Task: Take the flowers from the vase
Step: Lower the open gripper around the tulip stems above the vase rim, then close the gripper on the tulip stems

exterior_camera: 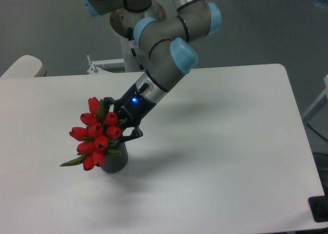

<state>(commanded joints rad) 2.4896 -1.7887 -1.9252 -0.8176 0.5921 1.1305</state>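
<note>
The end effector (119,122) comes in tilted from upper right, black fingers closed around the flowers (96,134) at the right side of the bunch, just where stems meet buds. One finger (108,102) shows at the upper right of the bunch, the other (132,135) to the right of it. Red tulip buds fan out to the left of the end effector; a green leaf (72,162) sticks out lower left. Bunch leans left, its lower end at the top of the vase (115,162); cannot tell if stems are inside the hole, buds hide it. The vase stands upright on the white counter (220,142), left of centre, directly below the end effector. Blue light lit on the wrist (134,99).
</note>
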